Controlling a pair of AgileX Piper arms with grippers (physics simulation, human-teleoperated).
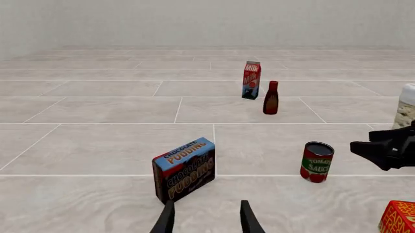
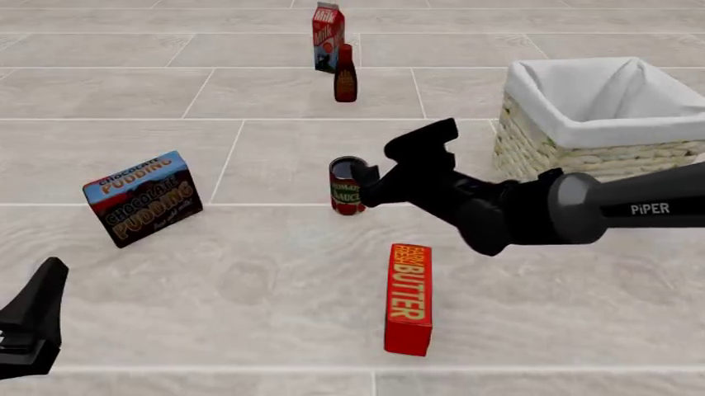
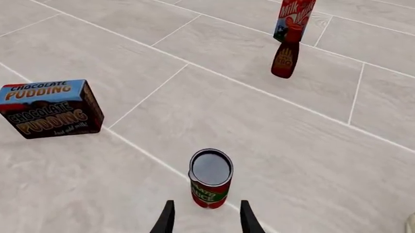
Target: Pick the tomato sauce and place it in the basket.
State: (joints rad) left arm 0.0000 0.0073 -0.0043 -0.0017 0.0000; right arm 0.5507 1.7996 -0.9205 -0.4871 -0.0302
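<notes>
Starting nearest us in the front view, we've got the left gripper [image 2: 33,322] down at about 8 o'clock, hanging over bare table [image 2: 264,289] with nothing near it. In its own wrist view the left gripper [image 1: 206,218] has its jaws parted with nothing between them.

Next out is the butter box [image 2: 408,299], red, lying at roughly 5 o'clock of the scene's middle. Off at 9 o'clock sits the chocolate pudding box [image 2: 142,197], tilted a bit, well apart from everything else.

Then the main bit: the tomato sauce [image 2: 346,186] stands upright pretty much dead centre on the table, dark top facing up. The right gripper [image 2: 369,183] comes in from 3 o'clock, and its tip sits right next to the can on the can's right side. From the right wrist view, the tomato sauce [image 3: 210,178] is just ahead of the right gripper [image 3: 206,218]; jaws are spread wider than the can, and the can isn't between them yet, so we're holding nothing. We can't tell from the front view if a finger is touching the can.

Further back at 2 o'clock is the basket [image 2: 595,132], wicker with white lining, well apart from the can.

Farthest out at 12 o'clock: the dark bottle [image 2: 345,74], and just behind it the milk carton [image 2: 326,35].
</notes>
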